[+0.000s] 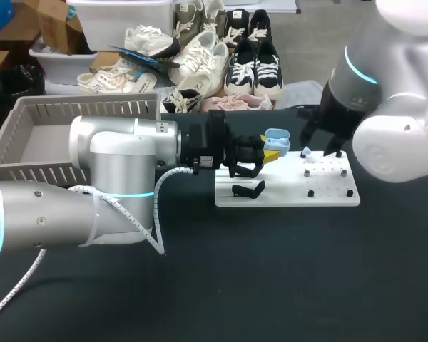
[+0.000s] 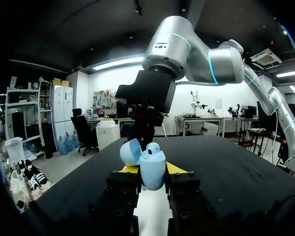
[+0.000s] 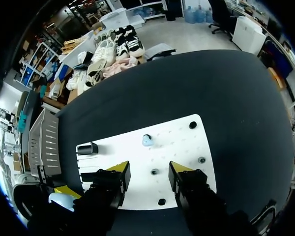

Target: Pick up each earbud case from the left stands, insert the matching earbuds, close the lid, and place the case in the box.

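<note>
**Head view:** L arm comes in from the left. Its left claw is clamped on a light-blue earbud case, held in the air over the left end of the white board. The lid is swung up. The black stand just below the case is bare. R arm comes in from the right. The right claw hangs over the board's peg end, fingers apart, nothing in them. A small pale earbud sits on the board just beside the right claw, on the side toward the case. So R arm is the nearer one for the bud, and the case lies to its left. The grey basket is at far left of the table, behind the L arm. No case shows in the part of it that's visible.

**Left wrist view:** Case stands upright between both yellow tips, touched from two sides, long axis vertical. The lid tips back, away from the mouth. A rounded bud-like piece w/ a dark spot seems seated in the mouth. Can't tell about a 2nd slot. R arm's claw hangs beyond the case, over the board's peg end.

**Right wrist view:** Fingers spread wide, pointing down at the board. The blue earbud lies ahead of the gap, roughly centred and not yet between the tips. Dark pegs stand around it. The L claw and case show off beside the right claw, at the stand end. Likely next step: a short move fwd and down to straddle the bud, then carry it sideways to the case.
</note>
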You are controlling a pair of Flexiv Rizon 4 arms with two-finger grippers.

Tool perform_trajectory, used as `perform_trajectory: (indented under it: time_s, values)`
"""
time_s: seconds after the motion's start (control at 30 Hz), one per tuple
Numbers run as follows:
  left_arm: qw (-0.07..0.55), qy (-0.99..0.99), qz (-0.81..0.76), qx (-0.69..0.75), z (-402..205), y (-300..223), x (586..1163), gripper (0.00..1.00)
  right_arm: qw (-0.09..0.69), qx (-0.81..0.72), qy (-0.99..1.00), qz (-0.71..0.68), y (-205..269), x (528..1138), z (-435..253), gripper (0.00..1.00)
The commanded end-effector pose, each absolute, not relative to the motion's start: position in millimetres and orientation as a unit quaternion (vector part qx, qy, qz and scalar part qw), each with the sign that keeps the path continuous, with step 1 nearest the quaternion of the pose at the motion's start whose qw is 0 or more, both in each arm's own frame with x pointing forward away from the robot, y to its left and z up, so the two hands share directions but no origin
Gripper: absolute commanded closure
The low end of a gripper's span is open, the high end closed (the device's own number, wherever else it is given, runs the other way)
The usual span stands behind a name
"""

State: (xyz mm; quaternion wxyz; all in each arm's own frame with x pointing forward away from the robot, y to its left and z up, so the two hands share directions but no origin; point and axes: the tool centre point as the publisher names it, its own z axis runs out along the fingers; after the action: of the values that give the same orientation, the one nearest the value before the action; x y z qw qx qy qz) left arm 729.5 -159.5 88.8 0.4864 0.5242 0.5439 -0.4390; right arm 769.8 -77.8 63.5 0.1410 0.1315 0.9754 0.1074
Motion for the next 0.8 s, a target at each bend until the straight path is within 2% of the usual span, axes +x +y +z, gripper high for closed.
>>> perform_trajectory:
  time_s: [0.03, 0.8]
  values:
    - [0.488, 0.544, -0.438, 0.523, 88.5, -159.1, 728.4, 1.0, 0.132, 0.137, 0.975, 0.119, -75.7, 779.4, 57.3, 0.52]
    - [0.488, 0.544, -0.438, 0.523, 88.5, -159.1, 728.4, 1.0, 0.132, 0.155, 0.968, 0.147, -69.4, 797.0, 38.3, 0.5]
